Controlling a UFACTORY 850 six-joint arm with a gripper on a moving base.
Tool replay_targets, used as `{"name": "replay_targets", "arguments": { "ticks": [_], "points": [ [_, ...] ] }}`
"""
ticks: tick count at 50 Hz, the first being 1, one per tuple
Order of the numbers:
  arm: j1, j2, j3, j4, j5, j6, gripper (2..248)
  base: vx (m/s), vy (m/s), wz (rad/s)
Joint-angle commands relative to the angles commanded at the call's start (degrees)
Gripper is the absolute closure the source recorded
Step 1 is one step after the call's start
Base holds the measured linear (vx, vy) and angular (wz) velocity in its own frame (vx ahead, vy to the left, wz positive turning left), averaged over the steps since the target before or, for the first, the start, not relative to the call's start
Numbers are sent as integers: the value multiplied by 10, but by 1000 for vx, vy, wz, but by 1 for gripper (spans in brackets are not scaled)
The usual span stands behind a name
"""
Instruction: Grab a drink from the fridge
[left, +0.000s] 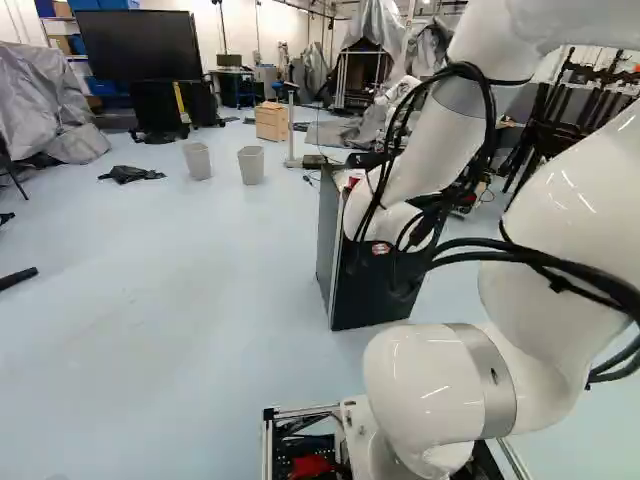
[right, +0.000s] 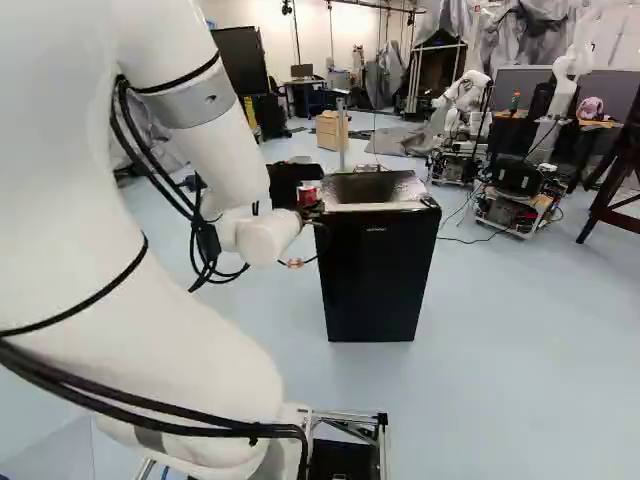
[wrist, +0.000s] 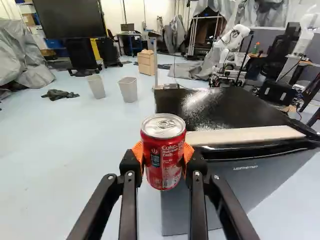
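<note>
Pinching the red drink can (wrist: 163, 150) from both sides with their orange pads (wrist: 188, 152), the jaws hold it upright in the air by the near edge of the fridge (right: 370, 270); whether it touches the fridge, I cannot tell. The fridge top (wrist: 225, 107) is black and glossy, with a speckled patch of glare and a pale strip (wrist: 245, 135) along its front – the door below is shut. Pale blue floor (left: 180, 320) spreads all around. Beyond, two light bins (left: 197, 161) stand side by side, near a wooden drawer unit (left: 271, 121) and a crumpled dark cloth (left: 132, 174). Farther back are a big dark screen (left: 130, 45) and grey draped covers (left: 45, 95) – and, at the right of the right base view, another robot (right: 560, 85) rises from a wheeled cart (right: 515, 205).
</note>
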Motion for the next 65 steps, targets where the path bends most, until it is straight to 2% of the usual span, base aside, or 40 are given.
{"name": "replay_targets", "arguments": {
  "ticks": [16,32,65],
  "points": [
    [19,50,52,15,-14,-4,153,0,0,0],
    [31,84,87,25,-23,-7,153,0,0,0],
    [39,105,108,31,-29,-8,153,0,0,0]
  ]
}}
